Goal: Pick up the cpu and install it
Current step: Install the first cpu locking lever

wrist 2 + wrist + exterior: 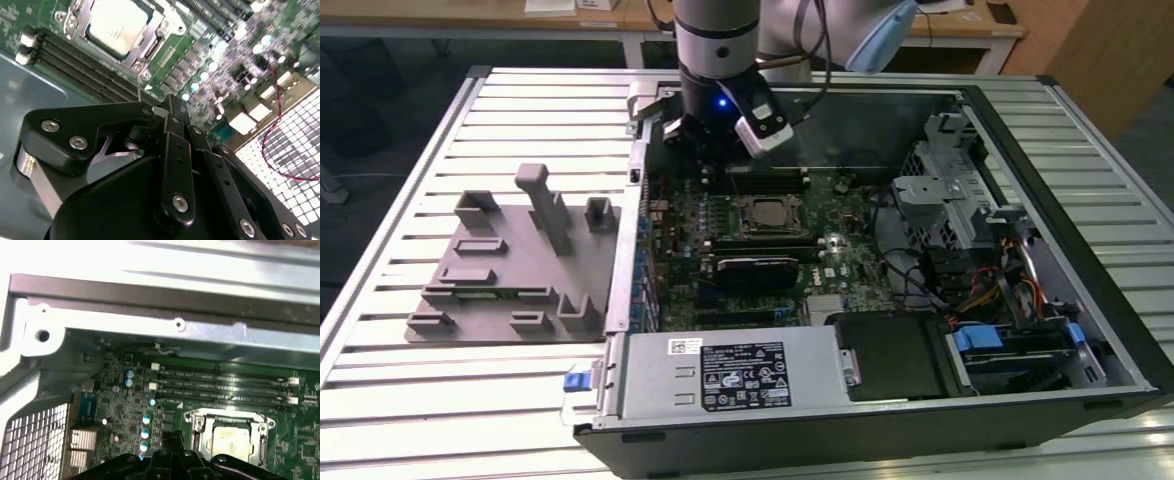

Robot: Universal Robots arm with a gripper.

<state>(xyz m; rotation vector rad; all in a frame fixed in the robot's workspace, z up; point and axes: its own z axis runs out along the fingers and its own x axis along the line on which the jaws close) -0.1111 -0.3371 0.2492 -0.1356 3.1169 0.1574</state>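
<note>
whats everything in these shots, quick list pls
cpu: 1, silver-grey, seated in the socket
socket: 1, metal frame, middle of the board
board: 1, green, flat inside the case
memory slots: several, black, in rows on both sides of the socket
red wire: 1, looping over the board near the vent grille
power supply: 1, silver with a label, near edge of the case
case: 1, black and silver, open, on the table
tray: 1, grey, on the table at the exterior view's left
table: 1, pale slatted metal
arm: 1, grey, above the case's far side
gripper: 1, black, over the board by the memory slots, fingers shut and empty
</note>
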